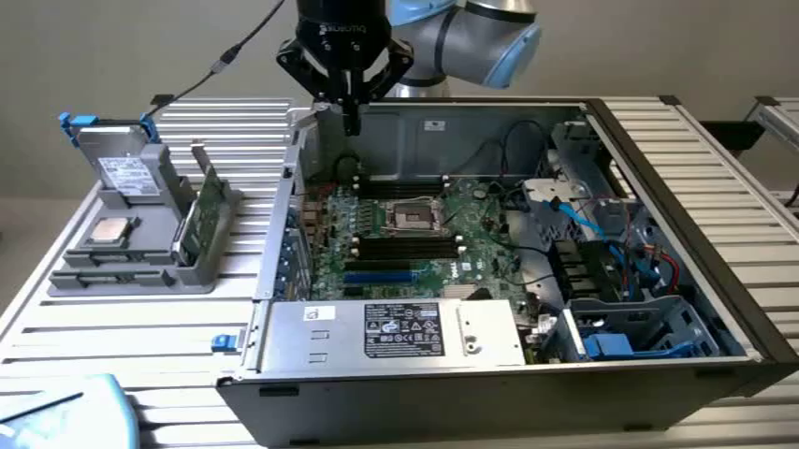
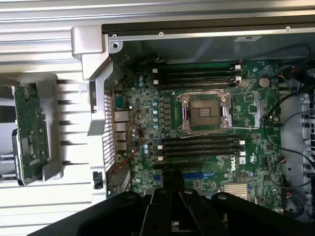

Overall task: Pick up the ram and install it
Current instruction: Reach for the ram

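Observation:
The ram (image 1: 209, 213) is a long green stick standing on edge in a grey holder (image 1: 131, 267), to the exterior view's left of the open computer case. In the wrist view a wide green card lies beside the case wall. My gripper (image 1: 350, 120) hangs above the case's rear left corner, well apart from the ram. Its black fingers (image 2: 162, 196) are shut together with nothing between them. Below lies the green motherboard (image 1: 469, 234) with its long black memory slots (image 2: 202, 143) beside the processor socket (image 2: 204, 110).
The holder also carries a square silver processor chip (image 1: 112, 231) and a grey drive (image 1: 125, 173) with a white sticker. A power supply box (image 1: 399, 332) fills the case's front. Cables and a blue drive cage (image 1: 624, 327) crowd the exterior view's right side.

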You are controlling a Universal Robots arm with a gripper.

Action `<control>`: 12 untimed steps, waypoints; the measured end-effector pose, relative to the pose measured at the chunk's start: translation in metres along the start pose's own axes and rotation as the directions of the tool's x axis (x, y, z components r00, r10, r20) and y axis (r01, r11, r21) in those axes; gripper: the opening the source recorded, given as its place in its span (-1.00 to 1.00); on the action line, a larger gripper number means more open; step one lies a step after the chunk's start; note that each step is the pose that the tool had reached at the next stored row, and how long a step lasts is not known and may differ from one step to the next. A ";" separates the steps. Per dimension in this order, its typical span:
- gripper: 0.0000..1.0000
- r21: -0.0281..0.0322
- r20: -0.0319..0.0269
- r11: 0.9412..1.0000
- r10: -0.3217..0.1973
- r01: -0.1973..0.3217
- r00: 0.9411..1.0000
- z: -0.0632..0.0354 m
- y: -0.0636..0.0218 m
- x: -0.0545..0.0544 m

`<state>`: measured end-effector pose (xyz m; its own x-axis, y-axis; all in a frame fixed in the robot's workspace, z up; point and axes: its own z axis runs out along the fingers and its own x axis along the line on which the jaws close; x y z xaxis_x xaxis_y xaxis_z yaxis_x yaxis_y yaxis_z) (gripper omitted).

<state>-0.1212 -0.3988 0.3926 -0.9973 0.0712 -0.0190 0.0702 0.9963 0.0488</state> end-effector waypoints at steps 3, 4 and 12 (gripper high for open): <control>-0.79 0.000 0.000 1.000 0.000 0.000 1.000 0.0000 0.0000 0.000; -0.79 0.000 0.000 1.000 0.000 0.000 1.000 0.0000 0.0000 0.000; -0.79 0.000 -0.004 1.000 0.000 0.000 1.000 -0.0003 0.0005 0.021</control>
<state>-0.1420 -0.3968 0.3926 -0.9974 0.0711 -0.0151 0.0703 0.9964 0.0484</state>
